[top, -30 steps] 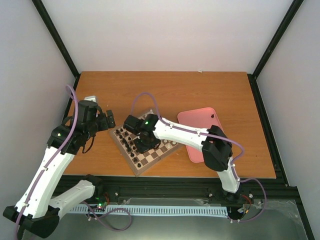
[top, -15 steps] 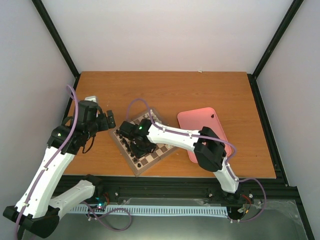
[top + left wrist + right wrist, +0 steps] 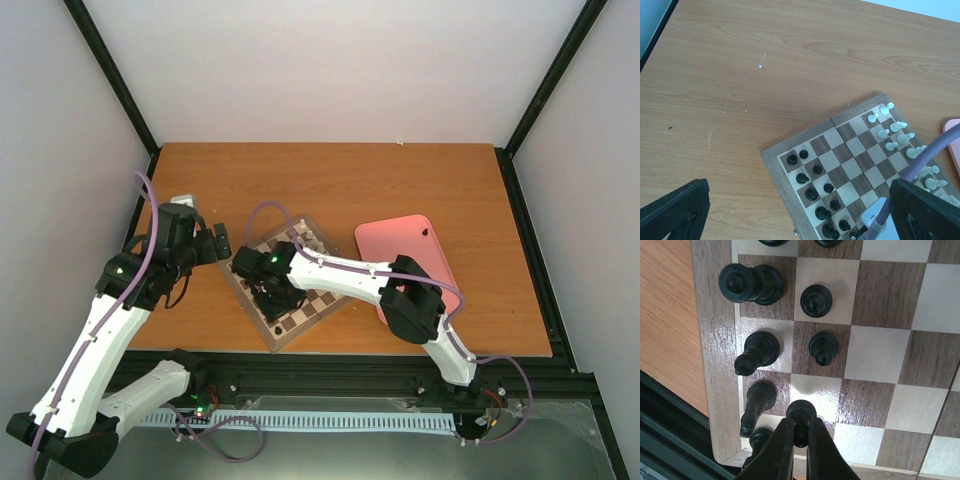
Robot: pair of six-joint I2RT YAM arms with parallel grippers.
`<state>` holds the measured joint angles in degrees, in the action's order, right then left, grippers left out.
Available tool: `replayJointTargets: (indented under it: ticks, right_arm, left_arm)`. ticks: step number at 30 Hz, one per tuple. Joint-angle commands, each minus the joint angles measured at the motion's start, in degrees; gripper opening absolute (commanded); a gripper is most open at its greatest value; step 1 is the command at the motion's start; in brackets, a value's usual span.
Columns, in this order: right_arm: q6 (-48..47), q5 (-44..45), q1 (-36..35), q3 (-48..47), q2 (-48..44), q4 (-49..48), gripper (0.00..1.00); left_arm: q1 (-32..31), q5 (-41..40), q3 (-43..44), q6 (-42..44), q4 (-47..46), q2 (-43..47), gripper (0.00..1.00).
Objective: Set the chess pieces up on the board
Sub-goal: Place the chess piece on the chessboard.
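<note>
The board (image 3: 318, 303) lies tilted in front of both arms. Black chess pieces (image 3: 812, 192) stand in two rows along its left side, and cream pieces (image 3: 895, 132) along its right side. My right gripper (image 3: 275, 290) hangs over the black rows. In the right wrist view it (image 3: 800, 432) is shut on a black pawn (image 3: 801, 412), held over a cream square near the board's corner. I cannot tell whether the pawn touches the square. Other black pieces (image 3: 760, 352) stand around it. My left gripper (image 3: 220, 240) is open and empty, left of the board (image 3: 860, 150).
A pink tray (image 3: 405, 250) lies right of the board, and its edge shows in the left wrist view (image 3: 952, 130). The right arm's purple cable (image 3: 925, 155) crosses above the cream pieces. Bare wooden table (image 3: 400, 185) lies beyond the board. A black frame rail (image 3: 670, 405) runs near the board's corner.
My right gripper has moved slightly over the black rows near the board's left corner. My left arm has barely moved.
</note>
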<state>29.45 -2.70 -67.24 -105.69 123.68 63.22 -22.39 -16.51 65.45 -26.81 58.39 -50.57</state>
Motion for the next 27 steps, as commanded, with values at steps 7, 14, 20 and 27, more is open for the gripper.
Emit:
replayJointTargets:
  ticks: [7, 14, 20, 27]
  right_arm:
    - [-0.3, -0.5, -0.6, -1.2, 2.0, 0.6, 0.03]
    - [-0.5, 0.0, -0.6, -1.3, 2.8, 0.9, 0.04]
    - [-0.8, 0.4, -0.6, -1.6, 2.6, 1.2, 0.11]
    - [-0.8, 1.5, -0.6, -1.3, 1.9, 1.6, 0.21]
  left_arm:
    - [-0.3, -0.3, -0.5, 1.0, 0.7, 0.8, 1.00]
    - [-0.3, -0.1, -0.5, 1.0, 0.7, 1.0, 1.00]
    - [-0.3, -0.2, -0.6, 0.9, 0.8, 1.2, 1.00]
    - [-0.3, -0.1, -0.5, 0.5, 0.9, 1.3, 1.00]
